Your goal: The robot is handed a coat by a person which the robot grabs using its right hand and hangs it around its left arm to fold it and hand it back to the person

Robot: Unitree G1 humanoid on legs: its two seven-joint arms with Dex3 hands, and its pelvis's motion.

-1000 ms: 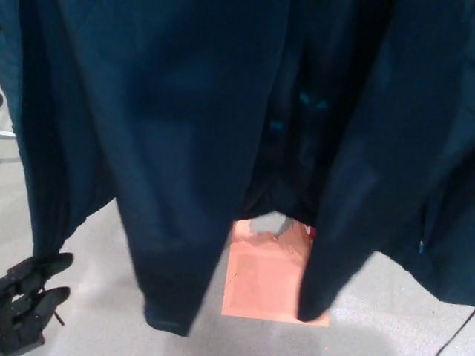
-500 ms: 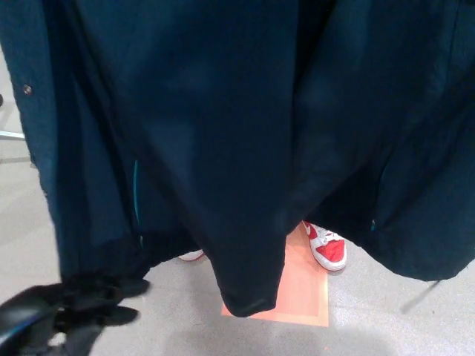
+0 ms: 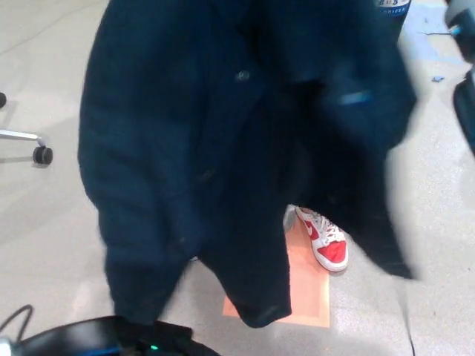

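A dark navy coat (image 3: 223, 148) hangs bunched in the middle of the head view, blurred by motion, its lower hem (image 3: 256, 308) dangling well above the floor. My left arm (image 3: 111, 340), black with a small green light, lies along the bottom edge under the coat's left side; the coat's hem touches or covers its end, so the hand itself does not show clearly. A blurred dark and grey shape (image 3: 465, 104) at the right edge may be part of my right arm; no right hand shows. What holds the coat up is out of frame.
A person's red and white shoe (image 3: 325, 239) stands on an orange floor mark (image 3: 308, 293) behind the coat. A chair caster (image 3: 41, 154) sits at the left. A blue object (image 3: 393, 7) is at the top right, and a cable (image 3: 15, 320) at the bottom left.
The coat has drawn in from filling the picture to a bunched mass in the middle, baring floor on both sides. My left arm has shifted right along the bottom, under the coat.
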